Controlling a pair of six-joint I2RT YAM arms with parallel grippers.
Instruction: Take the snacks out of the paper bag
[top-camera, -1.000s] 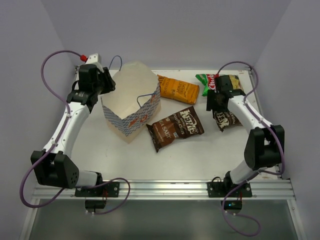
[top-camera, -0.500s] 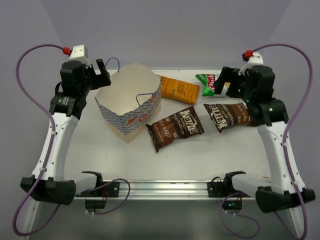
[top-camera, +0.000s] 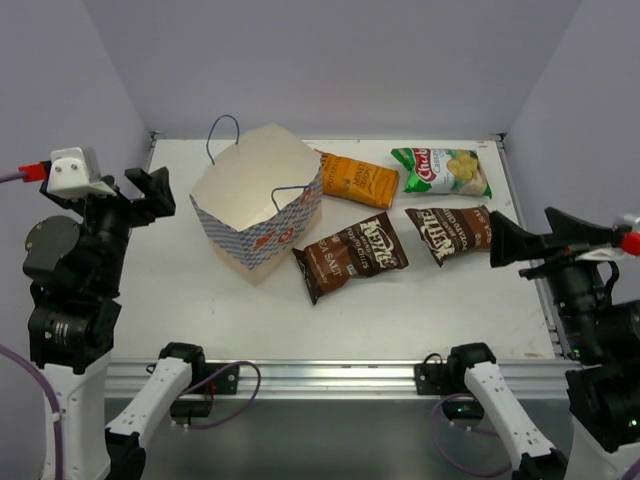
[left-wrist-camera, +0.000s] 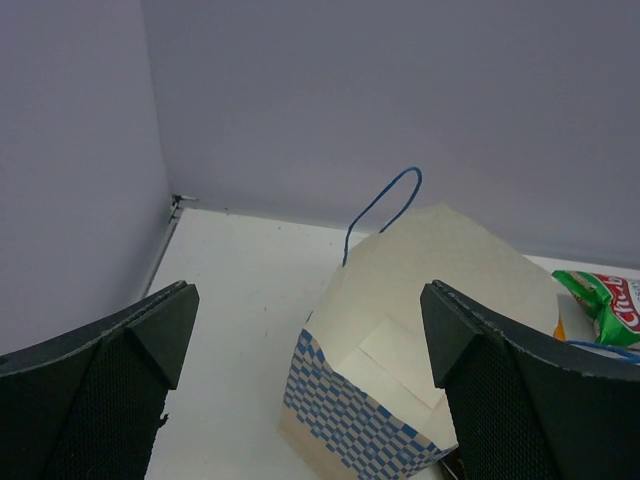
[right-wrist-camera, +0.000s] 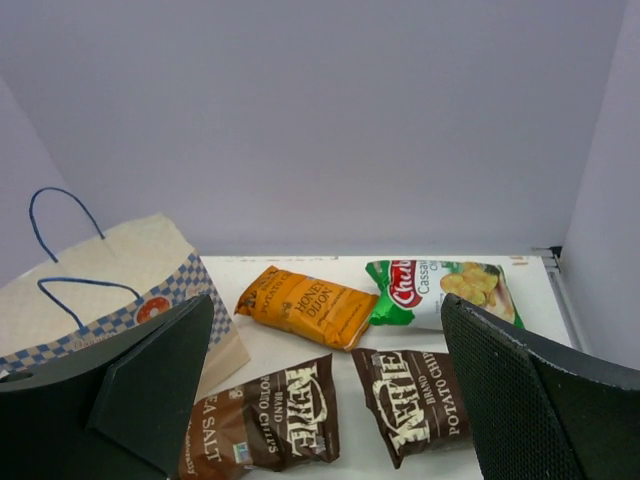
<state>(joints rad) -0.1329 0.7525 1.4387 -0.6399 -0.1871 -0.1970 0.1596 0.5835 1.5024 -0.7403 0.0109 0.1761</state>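
The paper bag (top-camera: 258, 205), blue-and-white check with a cream inside, stands open at the table's left centre, and no packet shows inside it. Four snacks lie on the table to its right: an orange packet (top-camera: 357, 180), a green-and-white chip bag (top-camera: 440, 170), and two dark brown packets (top-camera: 350, 255) (top-camera: 460, 231). My left gripper (top-camera: 135, 200) is open and empty, held high to the left of the bag (left-wrist-camera: 430, 290). My right gripper (top-camera: 540, 240) is open and empty, raised to the right of the packets. The right wrist view shows the orange (right-wrist-camera: 305, 305), green (right-wrist-camera: 440, 290) and brown packets (right-wrist-camera: 265, 420) (right-wrist-camera: 410, 400).
The white table (top-camera: 200, 300) is walled by lilac panels at the back and both sides. A metal rail (top-camera: 330, 378) with the arm mounts runs along the near edge. The bag's blue string handles (top-camera: 222, 130) stick up.
Both arms have pulled back from the table and risen towards the side walls. The right gripper has left the right brown packet lying on the table. The bag and the other packets have not moved.
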